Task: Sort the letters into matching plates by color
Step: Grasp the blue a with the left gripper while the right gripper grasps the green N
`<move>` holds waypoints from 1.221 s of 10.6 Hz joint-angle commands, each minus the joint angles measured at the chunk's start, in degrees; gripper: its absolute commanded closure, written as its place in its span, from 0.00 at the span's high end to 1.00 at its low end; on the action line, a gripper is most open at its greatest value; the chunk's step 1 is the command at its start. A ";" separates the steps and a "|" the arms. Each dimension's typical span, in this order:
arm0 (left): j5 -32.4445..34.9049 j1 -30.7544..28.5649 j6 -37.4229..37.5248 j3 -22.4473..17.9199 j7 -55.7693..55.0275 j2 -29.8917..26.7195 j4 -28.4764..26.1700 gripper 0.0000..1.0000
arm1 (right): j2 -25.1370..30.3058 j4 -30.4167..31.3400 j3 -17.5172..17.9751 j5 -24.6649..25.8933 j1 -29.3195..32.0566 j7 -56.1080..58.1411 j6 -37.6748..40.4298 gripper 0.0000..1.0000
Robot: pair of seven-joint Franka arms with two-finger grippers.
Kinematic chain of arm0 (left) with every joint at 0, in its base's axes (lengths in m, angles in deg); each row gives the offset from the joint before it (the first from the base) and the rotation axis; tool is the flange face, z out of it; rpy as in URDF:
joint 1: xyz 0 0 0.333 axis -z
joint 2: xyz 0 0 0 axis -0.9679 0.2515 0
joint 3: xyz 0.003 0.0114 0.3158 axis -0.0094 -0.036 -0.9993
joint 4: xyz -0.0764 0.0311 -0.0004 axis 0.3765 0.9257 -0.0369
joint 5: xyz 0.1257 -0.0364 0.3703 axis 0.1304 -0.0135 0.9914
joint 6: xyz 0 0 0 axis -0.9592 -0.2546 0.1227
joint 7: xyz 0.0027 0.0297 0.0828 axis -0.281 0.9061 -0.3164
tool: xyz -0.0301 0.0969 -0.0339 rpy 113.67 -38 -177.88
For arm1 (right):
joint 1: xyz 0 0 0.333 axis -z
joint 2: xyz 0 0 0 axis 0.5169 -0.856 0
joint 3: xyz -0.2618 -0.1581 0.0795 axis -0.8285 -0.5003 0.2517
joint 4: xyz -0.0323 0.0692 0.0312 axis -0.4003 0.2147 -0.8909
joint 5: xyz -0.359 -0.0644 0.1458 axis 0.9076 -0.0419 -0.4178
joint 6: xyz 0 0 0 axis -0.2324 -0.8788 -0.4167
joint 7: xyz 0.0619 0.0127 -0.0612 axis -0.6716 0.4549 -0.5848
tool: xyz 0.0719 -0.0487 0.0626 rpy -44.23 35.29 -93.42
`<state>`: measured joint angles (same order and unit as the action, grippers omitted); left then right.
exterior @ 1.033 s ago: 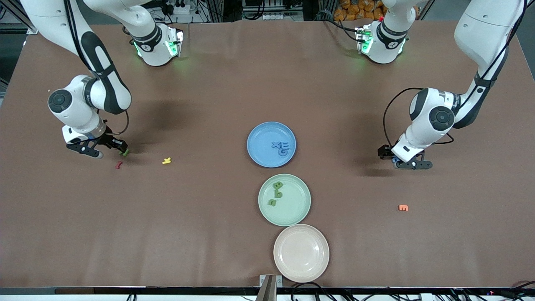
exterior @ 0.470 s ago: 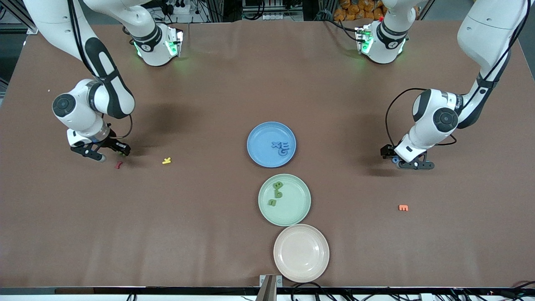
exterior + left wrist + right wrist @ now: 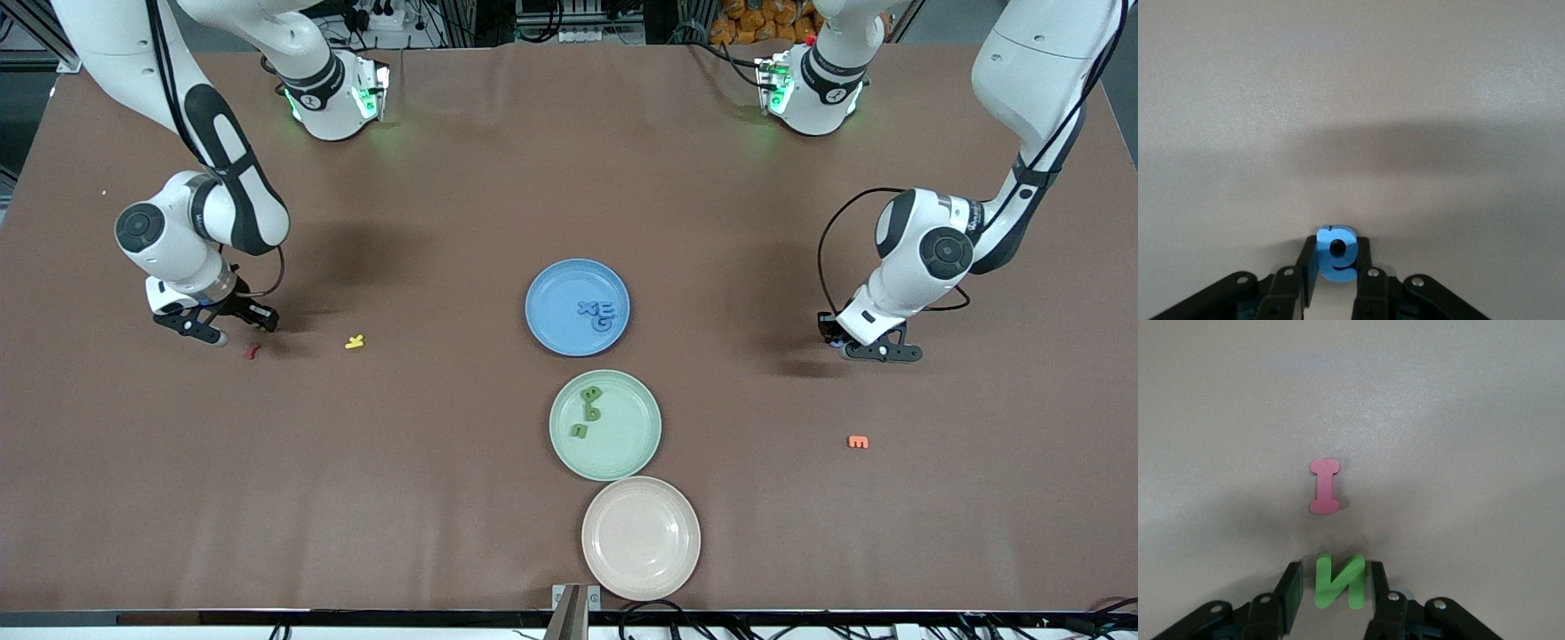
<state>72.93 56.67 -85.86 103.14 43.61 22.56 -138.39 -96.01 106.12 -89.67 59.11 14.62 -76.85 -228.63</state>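
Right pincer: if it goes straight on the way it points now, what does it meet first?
Probably the green letter N, lying between the fingers of the right pincer.

Left gripper (image 3: 1336,267) fingers closed in, now clamping blue letter (image 3: 1337,252). Right gripper (image 3: 1333,587) narrowed and shifted slightly, fingers now flanking green N (image 3: 1339,580).

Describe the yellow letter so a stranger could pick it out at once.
Start at the blue plate mid-table and look toward the right arm's end. The yellow letter lies flat on the bare table there, beside a small red letter. It is the scene's only yellow piece.
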 commanded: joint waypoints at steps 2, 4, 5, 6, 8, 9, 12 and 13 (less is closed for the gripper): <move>1.37 -0.14 -0.70 -0.04 -0.17 0.71 0.45 0.00 | -1.21 -0.88 0.17 -1.63 0.25 2.67 -0.31 0.42; 1.29 0.04 -0.61 0.48 -0.62 0.27 1.58 0.00 | -1.48 -0.88 0.17 -1.63 0.33 2.76 -0.31 0.41; 0.76 0.04 -0.44 1.70 -1.66 -0.08 1.94 0.00 | -1.57 -0.88 0.17 -1.63 0.25 2.85 -0.31 0.38; 0.67 0.04 -0.35 2.93 -4.28 0.01 2.64 0.00 | -1.65 -0.88 0.17 -1.63 0.25 2.93 -0.31 0.34; 0.67 0.13 -0.26 5.57 -9.38 0.01 3.08 0.00 | -2.00 -0.96 0.08 -1.63 0.07 3.72 -0.31 0.19; 0.67 0.39 -0.26 7.06 -12.37 0.09 3.17 0.00 | -2.01 -0.96 0.17 -1.71 0.07 4.68 -0.31 0.08; 0.58 5.12 0.35 7.87 -21.16 0.01 4.14 0.00 | -1.22 -1.49 0.17 -2.95 -0.19 6.97 0.12 0.00; 0.58 6.88 0.62 7.87 -23.88 -0.08 4.40 0.00 | -0.61 -1.66 0.26 -3.03 -0.28 6.98 0.47 0.00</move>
<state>72.93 60.11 -86.24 111.01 26.08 22.66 -134.97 -96.69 105.49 -89.61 57.99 14.62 -71.83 -228.63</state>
